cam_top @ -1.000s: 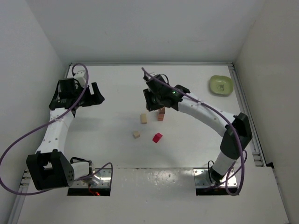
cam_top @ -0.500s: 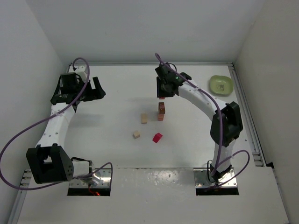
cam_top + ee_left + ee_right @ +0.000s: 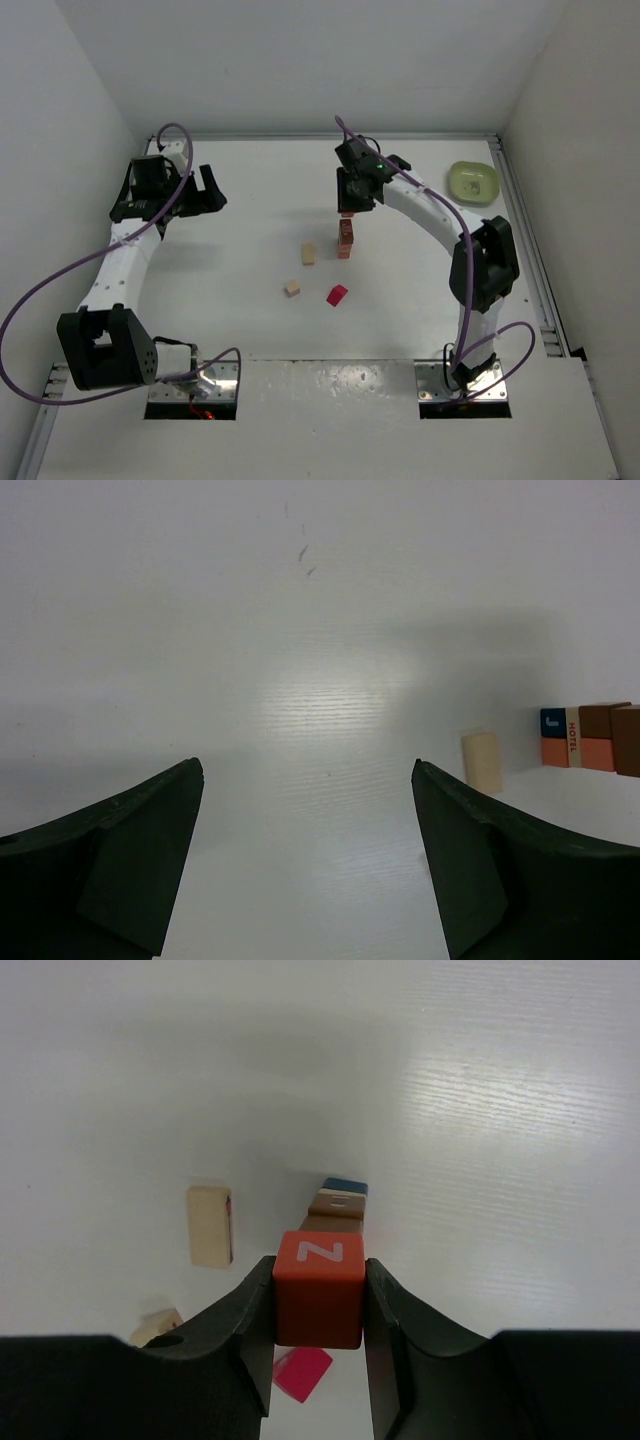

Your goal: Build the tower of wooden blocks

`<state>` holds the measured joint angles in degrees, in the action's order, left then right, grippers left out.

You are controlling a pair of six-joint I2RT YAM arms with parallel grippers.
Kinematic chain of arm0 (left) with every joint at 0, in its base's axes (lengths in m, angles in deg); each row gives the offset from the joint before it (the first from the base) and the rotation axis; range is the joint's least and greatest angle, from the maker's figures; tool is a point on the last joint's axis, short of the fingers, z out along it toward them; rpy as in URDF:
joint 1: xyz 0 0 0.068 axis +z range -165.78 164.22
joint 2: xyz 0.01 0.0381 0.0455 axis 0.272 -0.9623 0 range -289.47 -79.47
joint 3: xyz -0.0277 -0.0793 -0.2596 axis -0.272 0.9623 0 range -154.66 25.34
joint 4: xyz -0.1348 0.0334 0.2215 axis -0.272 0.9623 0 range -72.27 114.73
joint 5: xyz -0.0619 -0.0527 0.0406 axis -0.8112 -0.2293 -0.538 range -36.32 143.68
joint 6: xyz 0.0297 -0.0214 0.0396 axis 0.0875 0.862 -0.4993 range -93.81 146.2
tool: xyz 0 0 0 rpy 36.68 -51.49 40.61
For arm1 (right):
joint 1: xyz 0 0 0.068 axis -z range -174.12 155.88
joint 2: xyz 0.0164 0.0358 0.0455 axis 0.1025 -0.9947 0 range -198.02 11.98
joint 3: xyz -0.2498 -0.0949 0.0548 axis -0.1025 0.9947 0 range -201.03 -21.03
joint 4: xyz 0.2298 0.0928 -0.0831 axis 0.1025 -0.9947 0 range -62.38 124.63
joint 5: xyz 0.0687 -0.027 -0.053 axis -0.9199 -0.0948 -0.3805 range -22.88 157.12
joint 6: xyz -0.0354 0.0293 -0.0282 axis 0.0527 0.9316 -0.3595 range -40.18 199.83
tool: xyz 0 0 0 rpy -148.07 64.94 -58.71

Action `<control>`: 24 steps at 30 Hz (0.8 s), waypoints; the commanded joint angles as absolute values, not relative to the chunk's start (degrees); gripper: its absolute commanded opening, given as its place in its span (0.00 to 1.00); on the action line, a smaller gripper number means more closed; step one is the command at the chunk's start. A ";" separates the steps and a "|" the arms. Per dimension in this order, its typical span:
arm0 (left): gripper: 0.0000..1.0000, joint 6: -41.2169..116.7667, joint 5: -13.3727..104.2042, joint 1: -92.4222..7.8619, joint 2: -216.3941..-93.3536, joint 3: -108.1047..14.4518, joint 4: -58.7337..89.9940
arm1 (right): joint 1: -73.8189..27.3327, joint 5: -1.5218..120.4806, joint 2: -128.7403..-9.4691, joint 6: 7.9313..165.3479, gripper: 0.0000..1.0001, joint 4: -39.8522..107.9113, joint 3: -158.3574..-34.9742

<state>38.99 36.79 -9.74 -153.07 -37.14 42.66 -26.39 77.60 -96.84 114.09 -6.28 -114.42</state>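
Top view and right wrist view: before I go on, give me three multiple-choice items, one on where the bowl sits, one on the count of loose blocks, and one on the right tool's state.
1. Where is the green bowl?
A. at the far right corner of the table
B. at the near edge, between the arm bases
C. in the middle

2. How many loose wood blocks lie apart from the tower?
A. two
B. three
C. five

3. The right tool is:
A. open and empty
B. shut on an orange block marked Z
C. shut on a pale block

Key:
1 A, as the top view shows it by the far right corner.
2 B, two pale ones and a red block.
3 B, its fingers press both sides of that block.
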 commanded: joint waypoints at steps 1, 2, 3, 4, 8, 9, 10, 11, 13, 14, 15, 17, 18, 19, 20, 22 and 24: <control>0.91 39.91 36.98 -10.16 -153.03 -39.34 40.94 | -26.11 75.65 -96.39 114.45 0.04 -6.16 -114.37; 0.91 40.43 36.98 -10.16 -153.03 -39.34 40.94 | -26.20 75.47 -96.57 114.45 0.04 -6.33 -114.55; 0.92 40.43 36.98 -10.16 -153.03 -39.34 40.94 | -26.11 75.38 -96.48 114.37 0.04 -6.42 -114.46; 0.92 40.43 36.98 -10.16 -153.03 -39.34 40.94 | -26.11 75.21 -96.65 114.37 0.04 -6.42 -114.55; 0.92 40.43 36.98 -10.16 -153.03 -39.34 40.94 | -26.11 75.03 -97.09 114.28 0.04 -6.94 -114.55; 0.92 40.43 36.98 -10.16 -153.03 -39.34 40.94 | -26.20 75.03 -97.27 114.37 0.06 -6.95 -114.55; 0.92 40.43 36.98 -10.16 -153.03 -38.82 40.94 | -26.11 74.86 -97.18 114.10 0.06 -7.03 -114.20; 0.92 40.43 36.98 -10.16 -153.03 -38.82 40.94 | -26.11 74.94 -97.10 114.54 0.06 -7.04 -114.11; 0.92 40.43 36.98 -10.16 -153.03 -38.82 40.94 | -26.20 74.50 -97.01 114.45 0.06 -7.04 -113.58; 0.92 40.43 36.98 -10.16 -153.03 -38.82 40.94 | -26.20 74.42 -96.92 114.37 0.06 -7.30 -113.41; 0.92 40.43 36.98 -10.16 -153.03 -38.82 40.94 | -26.02 74.24 -96.92 114.54 0.06 -7.21 -112.97; 0.92 40.43 36.98 -10.16 -153.03 -38.82 40.94 | -26.02 74.24 -96.75 114.98 0.06 -7.12 -112.97; 0.92 40.43 36.98 -10.16 -153.03 -38.82 40.94 | -25.93 74.24 -96.83 114.55 0.07 -7.21 -112.79; 0.92 40.43 36.46 -10.16 -153.03 -38.82 40.94 | -26.19 74.15 -96.92 114.45 0.07 -7.21 -112.79; 0.92 40.43 36.45 -10.16 -153.03 -38.82 40.94 | -26.11 73.98 -96.83 114.63 0.08 -7.12 -112.79; 0.93 40.43 36.45 -10.16 -153.03 -38.82 40.94 | -25.93 74.15 -96.83 114.37 0.08 -7.39 -112.88; 0.93 40.43 35.92 -10.16 -153.03 -38.82 40.94 | -26.02 73.97 -97.18 114.37 0.10 -7.21 -113.05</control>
